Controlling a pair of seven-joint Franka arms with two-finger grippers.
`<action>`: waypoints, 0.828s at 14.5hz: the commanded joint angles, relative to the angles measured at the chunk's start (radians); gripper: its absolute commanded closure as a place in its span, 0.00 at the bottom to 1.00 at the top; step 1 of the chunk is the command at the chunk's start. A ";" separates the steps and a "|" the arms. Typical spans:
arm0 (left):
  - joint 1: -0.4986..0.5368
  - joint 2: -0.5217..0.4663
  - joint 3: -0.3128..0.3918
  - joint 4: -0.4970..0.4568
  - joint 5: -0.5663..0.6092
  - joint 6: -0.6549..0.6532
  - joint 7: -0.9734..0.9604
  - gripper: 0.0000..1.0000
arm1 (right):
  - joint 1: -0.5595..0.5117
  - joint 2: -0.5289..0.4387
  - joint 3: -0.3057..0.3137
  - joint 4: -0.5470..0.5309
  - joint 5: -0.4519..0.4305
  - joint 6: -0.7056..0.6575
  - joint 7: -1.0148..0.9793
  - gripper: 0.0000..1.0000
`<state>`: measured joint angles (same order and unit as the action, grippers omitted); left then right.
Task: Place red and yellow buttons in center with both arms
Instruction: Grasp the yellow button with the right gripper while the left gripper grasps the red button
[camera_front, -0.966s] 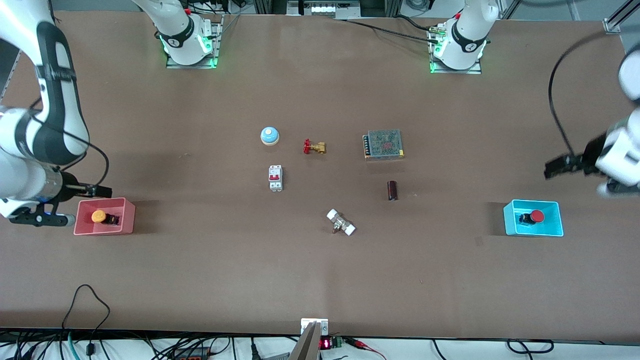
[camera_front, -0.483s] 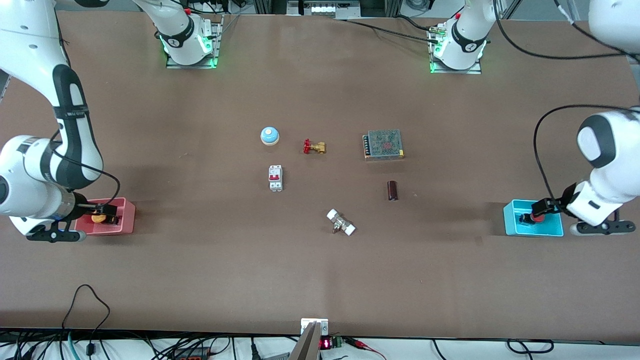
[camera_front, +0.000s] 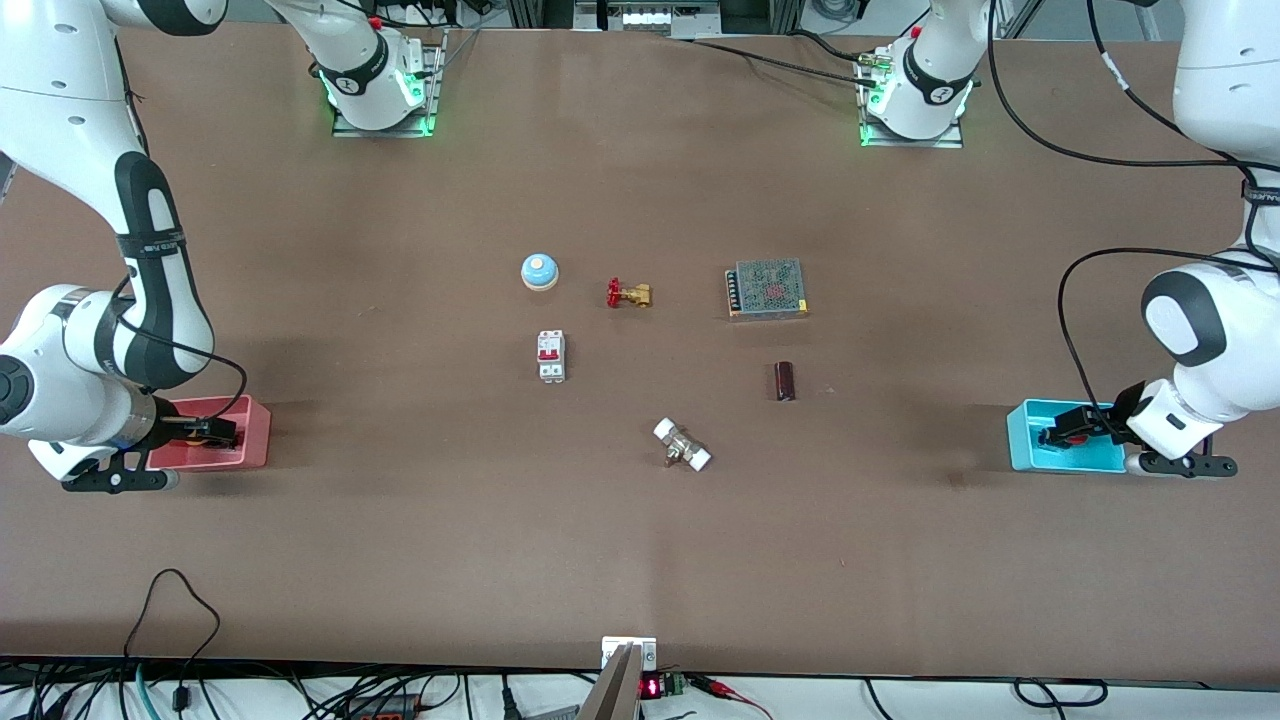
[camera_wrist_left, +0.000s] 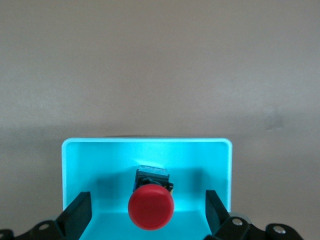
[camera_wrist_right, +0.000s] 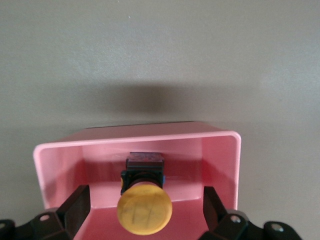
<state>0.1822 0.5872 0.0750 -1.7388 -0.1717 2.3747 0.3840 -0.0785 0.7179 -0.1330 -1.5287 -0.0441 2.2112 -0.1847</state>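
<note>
The left gripper (camera_wrist_left: 145, 220) hangs above the cyan bin (camera_wrist_left: 75, 165), fingers apart on both sides of the red button (camera_wrist_left: 150, 207). The right gripper (camera_wrist_right: 145, 217) straddles the yellow button (camera_wrist_right: 144, 210) in the pink bin (camera_wrist_right: 220, 155) likewise. Each button's axis points toward its gripper. Only the wrist views show the caps whole; the front view partly hides them.

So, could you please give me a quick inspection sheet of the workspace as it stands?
Surface: brown tabletop, bare in the middle strip nearest the camera.
Job's things: red button in cyan bin; yellow button in pink bin.
Clutter: blue bell, brass valve, breaker, power supply, dark cylinder, white-capped fitting.
Grippers: left gripper jaws open around red button; right gripper jaws open around yellow button.
Cables: black leads at table edge.
Surroundings: arm mounts at the far table edge; cables and small electronics past the near edge.
</note>
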 joint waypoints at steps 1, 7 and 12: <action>0.003 0.019 -0.007 0.018 -0.025 0.001 0.042 0.00 | -0.023 0.015 0.012 0.019 0.003 0.002 -0.033 0.00; 0.000 0.046 -0.006 0.016 -0.022 0.020 0.042 0.11 | -0.024 0.032 0.013 0.021 0.003 0.018 -0.044 0.04; -0.001 0.057 -0.006 0.015 -0.017 0.017 0.044 0.47 | -0.023 0.049 0.016 0.038 0.003 0.025 -0.045 0.04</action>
<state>0.1808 0.6355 0.0705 -1.7382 -0.1717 2.3901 0.3984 -0.0883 0.7432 -0.1295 -1.5253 -0.0440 2.2329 -0.2092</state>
